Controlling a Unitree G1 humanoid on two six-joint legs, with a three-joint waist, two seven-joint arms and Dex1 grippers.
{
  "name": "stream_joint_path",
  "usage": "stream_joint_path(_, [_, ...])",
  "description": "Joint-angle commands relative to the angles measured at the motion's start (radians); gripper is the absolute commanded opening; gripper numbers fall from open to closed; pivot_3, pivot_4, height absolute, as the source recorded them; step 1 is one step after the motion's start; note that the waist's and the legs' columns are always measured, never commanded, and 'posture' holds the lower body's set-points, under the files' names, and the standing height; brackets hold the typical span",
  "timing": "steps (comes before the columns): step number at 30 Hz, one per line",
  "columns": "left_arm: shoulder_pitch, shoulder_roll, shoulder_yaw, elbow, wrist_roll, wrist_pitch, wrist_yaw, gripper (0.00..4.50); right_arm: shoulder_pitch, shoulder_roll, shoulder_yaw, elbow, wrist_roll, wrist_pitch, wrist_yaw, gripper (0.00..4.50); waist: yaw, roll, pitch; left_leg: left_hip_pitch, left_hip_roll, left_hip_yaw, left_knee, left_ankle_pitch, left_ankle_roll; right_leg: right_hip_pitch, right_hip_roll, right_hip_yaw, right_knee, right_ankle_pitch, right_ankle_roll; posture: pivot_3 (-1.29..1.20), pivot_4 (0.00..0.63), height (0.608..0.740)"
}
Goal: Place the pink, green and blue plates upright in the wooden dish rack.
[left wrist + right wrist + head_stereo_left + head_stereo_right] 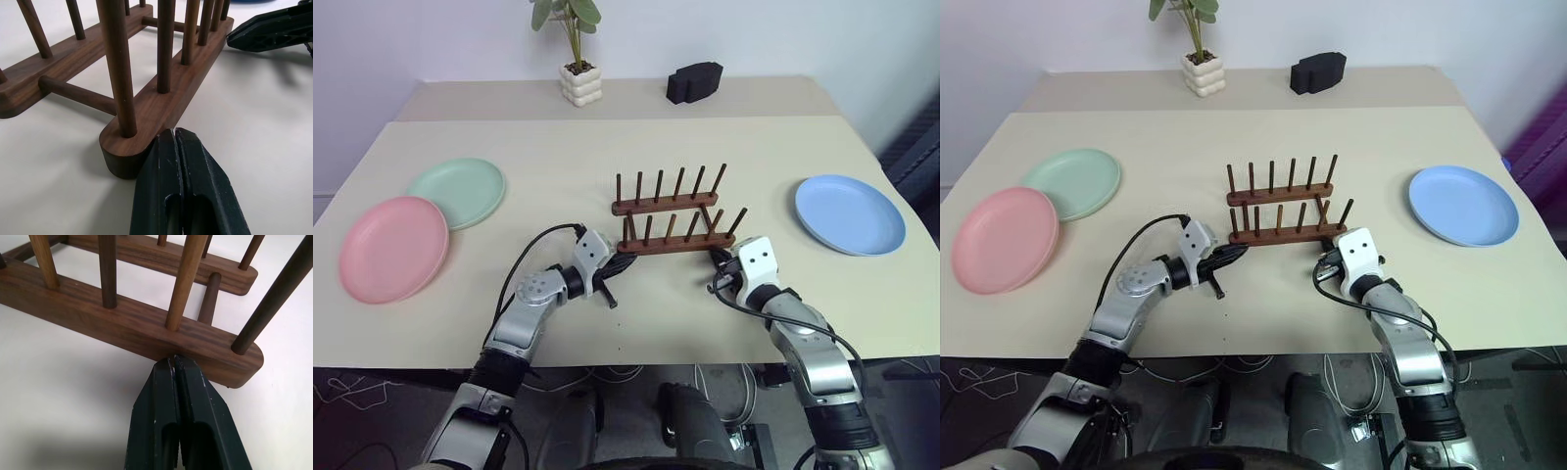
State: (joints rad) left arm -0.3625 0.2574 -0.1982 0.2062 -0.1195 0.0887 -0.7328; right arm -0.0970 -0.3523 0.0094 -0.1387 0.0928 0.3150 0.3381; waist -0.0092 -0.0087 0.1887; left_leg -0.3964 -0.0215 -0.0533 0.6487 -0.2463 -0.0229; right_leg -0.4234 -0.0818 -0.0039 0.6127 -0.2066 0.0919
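The wooden dish rack (671, 223) stands empty at the table's middle. A pink plate (393, 248) lies flat at the left, and the green plate (458, 191) lies just behind it with their rims close together. At the right the blue plate (849, 213) also lies flat. My left gripper (625, 262) is shut, its tips against the left end of the rack's near rail (161, 105). My right gripper (718, 258) is shut too, tips pressed to the near rail's front side (122, 323) close to its right end. Neither holds anything.
A potted plant (578, 69) and a black object (695, 81) stand on the raised surface behind the table. The table's front edge (636, 364) runs just under my forearms. Cables loop from both wrists.
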Motion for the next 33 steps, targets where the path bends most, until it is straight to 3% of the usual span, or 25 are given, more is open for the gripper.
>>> stream_joint_path(1, [-0.008,0.003,0.021,0.037,0.012,-0.023,0.026,0.00,-0.035,0.015,0.005,0.026,-0.014,-0.037,-0.007,0.07,-0.001,0.000,0.000,0.000,0.000,0.000,0.000,0.000,0.000,0.000,0.000,0.000,0.000,0.000,0.000,0.00,0.150,0.739])
stream_joint_path(15, [-0.057,-0.006,0.036,0.115,0.020,-0.068,0.070,0.00,-0.087,0.036,0.021,0.092,-0.032,-0.084,0.014,0.07,-0.002,0.000,0.000,0.003,0.000,0.000,0.000,0.000,0.000,0.003,0.000,0.000,0.000,0.000,0.000,0.00,0.150,0.739])
stream_joint_path(19, [-0.005,0.043,0.070,0.017,-0.042,-0.026,0.011,0.00,-0.031,-0.032,0.045,-0.013,-0.007,-0.099,0.129,0.07,-0.004,0.000,0.000,0.003,0.000,0.000,-0.001,0.000,0.000,0.003,0.000,0.000,0.000,0.000,0.000,0.00,0.150,0.739])
stream_joint_path(23, [0.080,0.170,0.210,-0.156,-0.196,0.091,-0.061,1.29,0.034,-0.134,0.012,-0.167,0.099,-0.065,0.284,0.00,-0.011,0.000,0.002,0.003,0.002,-0.001,-0.004,-0.001,0.002,0.000,0.001,0.000,0.001,0.000,0.000,0.00,0.150,0.739])
stream_joint_path(29, [0.104,0.275,0.464,-0.269,-0.366,0.233,0.006,4.45,-0.021,-0.189,-0.008,-0.234,0.219,-0.008,0.390,0.00,-0.002,-0.002,0.002,0.003,0.003,-0.004,-0.002,-0.001,0.001,0.001,0.001,0.000,0.000,-0.001,-0.001,0.00,0.150,0.739])
stream_joint_path(33, [0.111,0.303,0.610,-0.294,-0.417,0.290,0.118,4.48,-0.086,-0.181,0.025,-0.231,0.246,0.011,0.426,0.00,-0.003,-0.004,0.003,0.002,0.003,-0.004,-0.002,-0.001,0.001,0.000,0.000,0.000,-0.001,-0.001,0.000,0.00,0.150,0.739])
